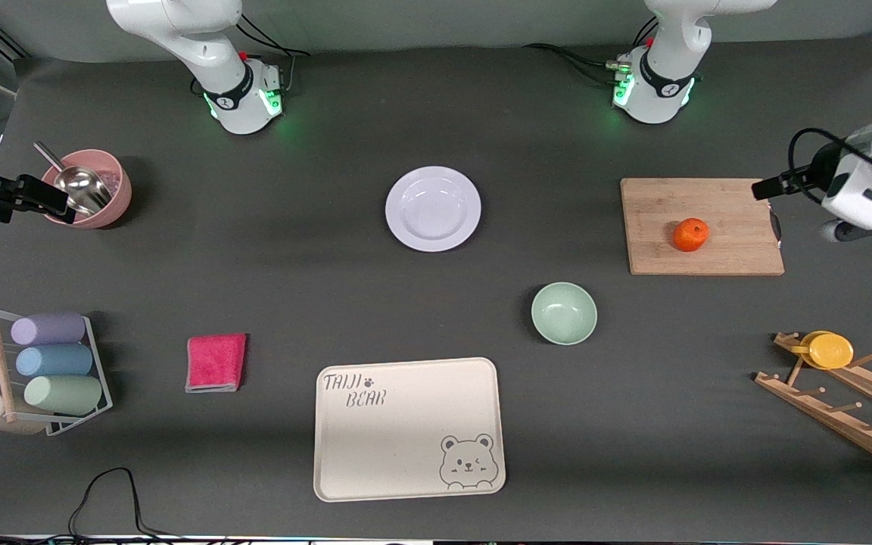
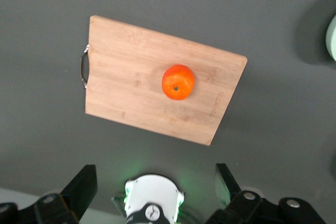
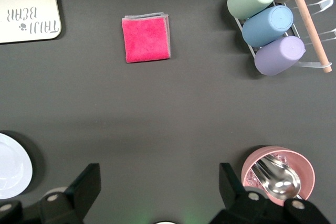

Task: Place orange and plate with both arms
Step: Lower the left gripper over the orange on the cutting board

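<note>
Dark grey table [image 1: 315, 257] bears plate [image 1: 433, 208], board-borne orange [image 1: 690, 235]

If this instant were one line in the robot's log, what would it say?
stage: not started | orange: on cutting board | plate: bare, mid-table | left gripper: open, above board | right gripper: open, near pink bowl

Even, soft overhead light; all three of my views are sharp.

The dark table [image 1: 315, 250] takes the light flatly, and shadows under things are faint and short: a soft dark ring hugs the plate [image 1: 433, 208] and the green bowl [image 1: 564, 312]. Green glow from my bases [image 1: 243, 102] spills onto the table beside them. The metal scoop [image 3: 277, 178] in the pink bowl [image 3: 302, 162] shows bright glare. The orange [image 2: 178, 82] looks vivid, with a small highlight.
</note>
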You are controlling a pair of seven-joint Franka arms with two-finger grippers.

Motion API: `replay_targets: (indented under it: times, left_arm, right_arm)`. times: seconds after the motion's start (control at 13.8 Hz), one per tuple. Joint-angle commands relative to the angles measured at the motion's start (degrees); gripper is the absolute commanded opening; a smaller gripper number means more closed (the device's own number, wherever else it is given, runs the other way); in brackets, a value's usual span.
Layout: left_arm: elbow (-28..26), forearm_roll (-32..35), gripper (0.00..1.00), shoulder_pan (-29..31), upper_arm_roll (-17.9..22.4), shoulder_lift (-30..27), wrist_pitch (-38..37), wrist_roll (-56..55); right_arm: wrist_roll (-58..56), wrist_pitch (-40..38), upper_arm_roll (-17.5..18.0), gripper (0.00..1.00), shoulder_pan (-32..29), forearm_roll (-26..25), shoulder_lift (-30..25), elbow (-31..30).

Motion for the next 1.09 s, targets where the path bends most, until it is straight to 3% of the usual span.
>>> replay_targets:
  times: [0.0,0.36,0.51,0.65,1.02]
  left_arm:
    - [-8.92,0.39,1.0,0.32,-0.18,-1.8,10.23,0.66]
    - [-20.44,0.48,0.98,0.32,-1.06,-1.37,27.81,6.54]
    - [-24.31,0.48,0.99,0.24,-1.14,-0.05,35.02,6.9]
    - [-25.56,0.57,0.99,0.24,-1.32,2.23,37.59,6.9]
    - [-31.52,0.57,0.99,0.24,-1.32,5.49,48.12,6.9]
  right_arm:
    - [1.53,-0.81,-0.2,1.0,0.61,-0.76,-1.21,-0.69]
    - [1.71,-1.07,0.24,1.0,0.88,0.29,-2.26,-2.26]
    - [2.58,-0.11,0.15,1.0,3.15,0.91,-6.37,-7.51]
    - [6.08,1.47,0.24,1.0,5.43,1.0,-10.6,-12.09]
    - [14.52,3.32,0.24,1.0,11.94,1.08,-16.76,-18.86]
